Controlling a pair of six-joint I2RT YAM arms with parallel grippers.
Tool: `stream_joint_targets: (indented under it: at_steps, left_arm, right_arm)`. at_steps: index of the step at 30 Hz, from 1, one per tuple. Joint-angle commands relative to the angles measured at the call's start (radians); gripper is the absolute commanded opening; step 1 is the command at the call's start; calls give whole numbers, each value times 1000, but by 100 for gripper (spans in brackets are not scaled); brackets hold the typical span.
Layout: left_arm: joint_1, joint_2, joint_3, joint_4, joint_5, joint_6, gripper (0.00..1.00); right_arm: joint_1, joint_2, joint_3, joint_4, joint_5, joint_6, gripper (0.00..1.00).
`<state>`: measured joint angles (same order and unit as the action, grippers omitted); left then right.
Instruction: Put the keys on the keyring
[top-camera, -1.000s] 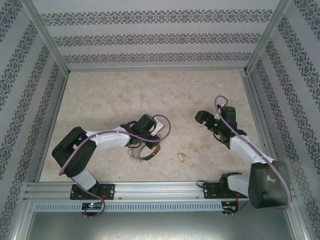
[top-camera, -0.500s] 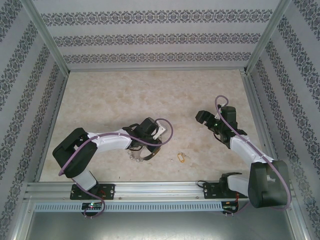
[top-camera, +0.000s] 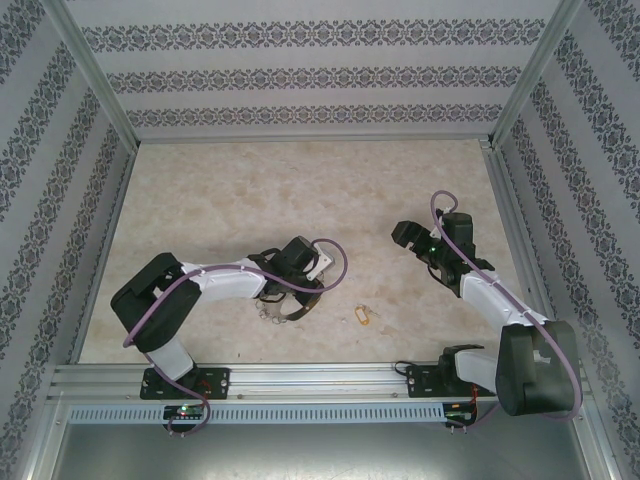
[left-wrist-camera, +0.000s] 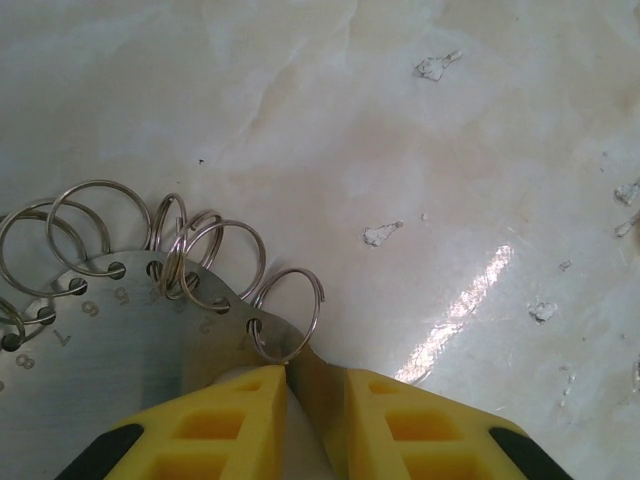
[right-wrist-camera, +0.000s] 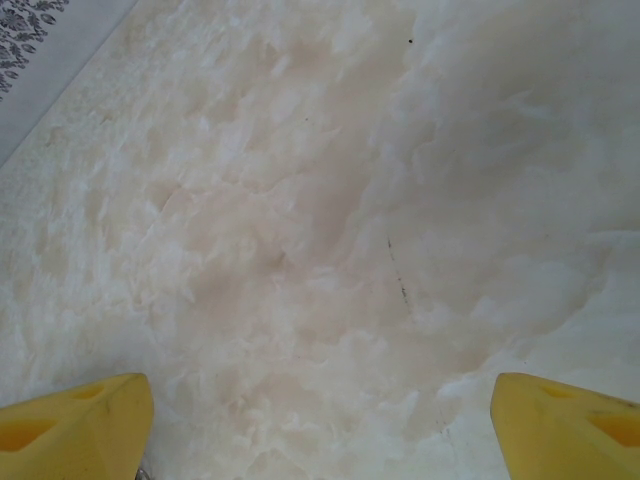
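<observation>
While my left fingers (left-wrist-camera: 240, 415) stand part open around the rim of the keyring (left-wrist-camera: 120, 330), not yet gripping its flat grey plate at the lower left of the wrist frame, the job sits at the grasping step: the hoop is not yet secured and the key is not yet fetched. The key (top-camera: 362, 316), a small yellow-gold piece, lies loose on the worktop (top-camera: 300, 190) in the lower middle of the overhead frame, just right of the keyring and apart from it. My right fingers (right-wrist-camera: 75, 415) stand wide apart with nothing between them, over bare worktop at the right of the overhead frame, well away from the key. As I judge it, the next move calls for my left fingers to close on the rim, then for my right arm to travel toward the lower middle, close on the key, then work it onto one of the split rings (left-wrist-camera: 285, 315) fringing the plate. That looks fiddly, since the rings are thin. Small stamped numerals sit beside the holes. I read a 9 and an 8, and the others are unclear. No brand name shows.
</observation>
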<state>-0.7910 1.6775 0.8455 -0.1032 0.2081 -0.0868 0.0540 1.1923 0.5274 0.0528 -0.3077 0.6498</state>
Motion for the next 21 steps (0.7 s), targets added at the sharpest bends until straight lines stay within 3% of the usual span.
stream_joint_targets:
  at_steps: [1, 21]
  left_arm:
    - [-10, 10, 14, 35, 1, 4, 23]
    - [-10, -4, 24, 56, -20, 4, 24]
  right_arm:
    - [-14, 10, -18, 13, 0, 7, 88]
    - [-21, 33, -19, 24, -9, 15, 88]
